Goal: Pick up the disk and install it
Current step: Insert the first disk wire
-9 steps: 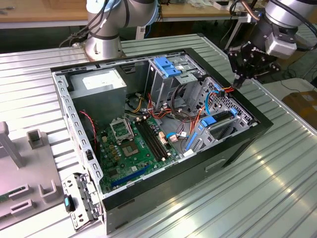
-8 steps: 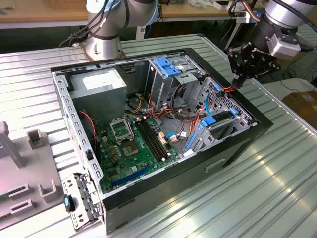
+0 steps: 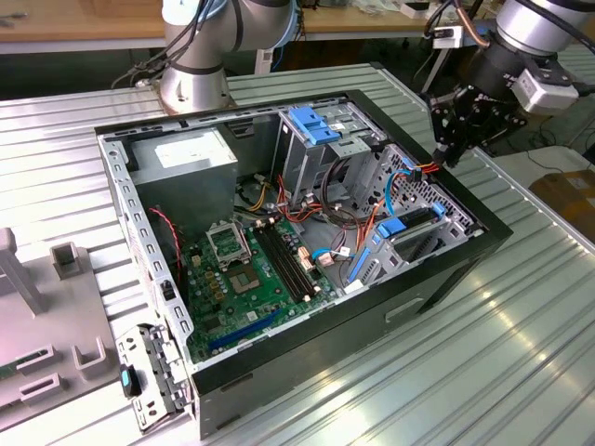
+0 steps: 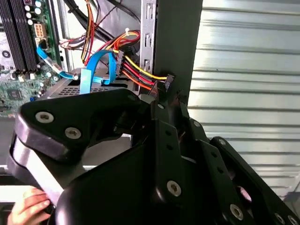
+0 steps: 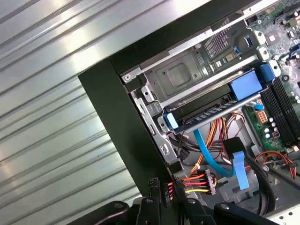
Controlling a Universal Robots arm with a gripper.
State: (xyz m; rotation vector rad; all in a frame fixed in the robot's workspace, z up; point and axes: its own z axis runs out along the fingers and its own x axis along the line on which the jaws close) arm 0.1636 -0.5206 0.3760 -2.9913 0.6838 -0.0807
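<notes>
My tool [image 3: 449, 153] hangs above the case [image 3: 325, 339] rim beside the power cables [image 3: 426, 168]; clenched or released, I cannot tell; the disk [image 3: 414, 225] lies in its bay [image 5: 183, 77] below, toward the exterior view's left, long axis crosswise to that wall

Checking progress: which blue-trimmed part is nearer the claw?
The flat dark disk in its bright blue carrier, lying low; the tall grey blue-topped cage stands farther.

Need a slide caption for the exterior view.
Gripper at the open case rim, near the disk in its bay.
</notes>
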